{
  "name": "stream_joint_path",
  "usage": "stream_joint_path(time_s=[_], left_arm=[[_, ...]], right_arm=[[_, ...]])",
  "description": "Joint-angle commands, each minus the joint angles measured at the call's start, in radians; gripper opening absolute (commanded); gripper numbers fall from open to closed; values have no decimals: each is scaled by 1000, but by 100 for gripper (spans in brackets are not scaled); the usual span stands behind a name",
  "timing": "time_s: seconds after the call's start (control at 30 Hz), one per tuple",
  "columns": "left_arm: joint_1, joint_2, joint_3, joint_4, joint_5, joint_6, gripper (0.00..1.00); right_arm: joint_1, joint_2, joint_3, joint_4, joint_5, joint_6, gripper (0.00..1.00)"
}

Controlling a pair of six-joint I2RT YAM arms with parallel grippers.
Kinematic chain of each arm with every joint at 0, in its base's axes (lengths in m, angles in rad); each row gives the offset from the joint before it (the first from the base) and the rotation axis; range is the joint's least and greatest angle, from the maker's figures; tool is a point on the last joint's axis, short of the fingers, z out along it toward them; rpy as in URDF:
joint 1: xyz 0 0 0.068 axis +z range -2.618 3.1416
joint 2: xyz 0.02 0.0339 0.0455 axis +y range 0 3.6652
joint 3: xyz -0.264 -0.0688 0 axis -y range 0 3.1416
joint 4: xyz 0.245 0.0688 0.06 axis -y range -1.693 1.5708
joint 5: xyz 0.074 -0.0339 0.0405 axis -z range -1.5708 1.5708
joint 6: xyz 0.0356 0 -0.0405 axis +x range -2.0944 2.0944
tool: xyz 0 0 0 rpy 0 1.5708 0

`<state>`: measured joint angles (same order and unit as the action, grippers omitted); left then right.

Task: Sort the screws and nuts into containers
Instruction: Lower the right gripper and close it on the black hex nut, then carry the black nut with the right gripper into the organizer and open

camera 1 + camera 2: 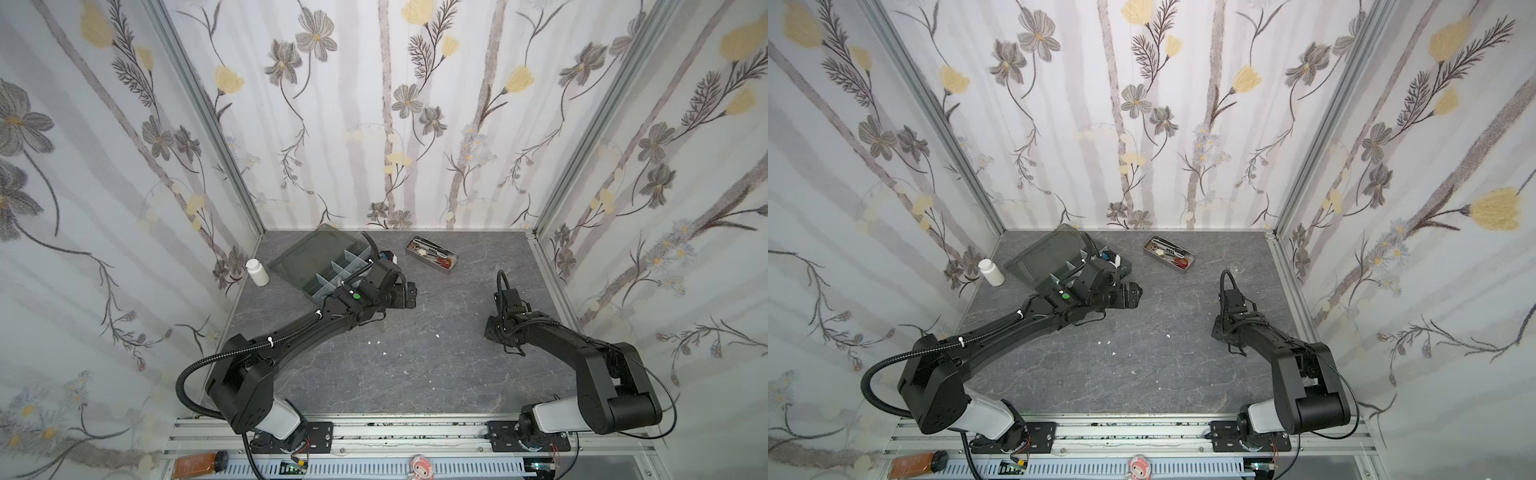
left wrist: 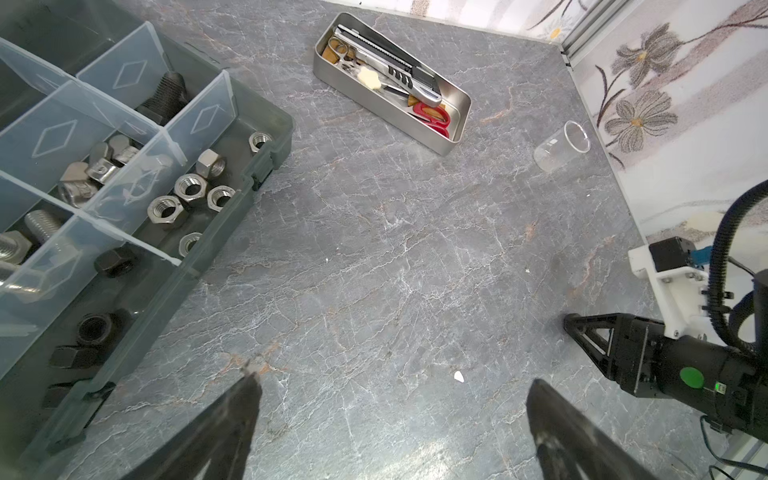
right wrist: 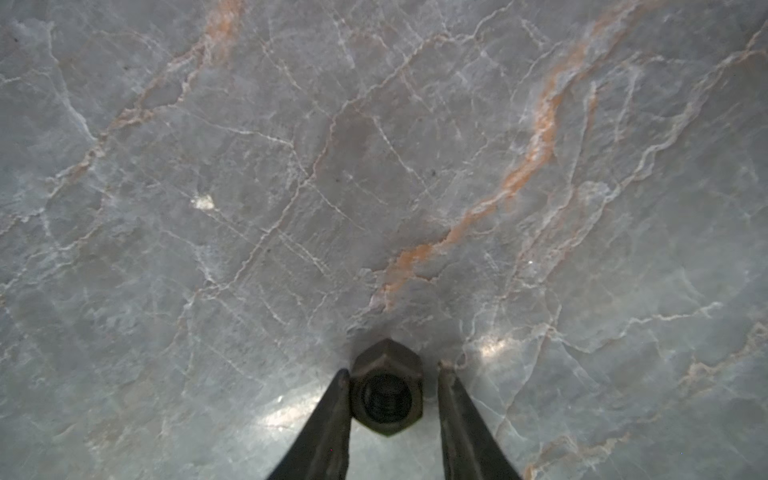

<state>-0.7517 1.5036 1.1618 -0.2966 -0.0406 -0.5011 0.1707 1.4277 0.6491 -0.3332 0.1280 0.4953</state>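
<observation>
Currently: black nut (image 3: pixel 386 390) lies flat between parted fingers (image 3: pixel 324 424) of right gripper (image 3: pixel 394 369), one touching, placed for pinching; left gripper (image 2: pixel 392 376) gapes empty, containers (image 2: pixel 226 226) alongside.

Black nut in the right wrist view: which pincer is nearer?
Right. The right pincer straddles the black nut, jaws either side; the left pincer hangs open beside the organizer box, well away from it.

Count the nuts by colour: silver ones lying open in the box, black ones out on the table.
Silver nuts, in the organizer box compartment along its rim: 6
Black nut, on the table between the right gripper fingers: 1
Total: 7
</observation>
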Motion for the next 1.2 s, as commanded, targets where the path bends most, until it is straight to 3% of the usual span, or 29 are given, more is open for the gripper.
stream_joint_path(time_s=[0.0,0.27,0.43,0.7,0.93,1.17], left_arm=[[1,-20,-7,-1,-15,-4,100],[23,-78,-21,-42,-35,-2,100],[81,-181,-82,-26,2,-20,100],[234,-363,-165,-45,49,-31,100],[339,-418,-183,-126,71,0,100],[431,-469,-209,-165,102,27,100]], right_arm=[[1,9,11,14,-14,-12,33],[1,4,15,23,-22,-21,15],[31,4,31,44,-121,-53,10],[239,49,224,33,-165,-34,10],[388,161,433,61,-219,-9,11],[501,375,669,105,-332,-16,11]])
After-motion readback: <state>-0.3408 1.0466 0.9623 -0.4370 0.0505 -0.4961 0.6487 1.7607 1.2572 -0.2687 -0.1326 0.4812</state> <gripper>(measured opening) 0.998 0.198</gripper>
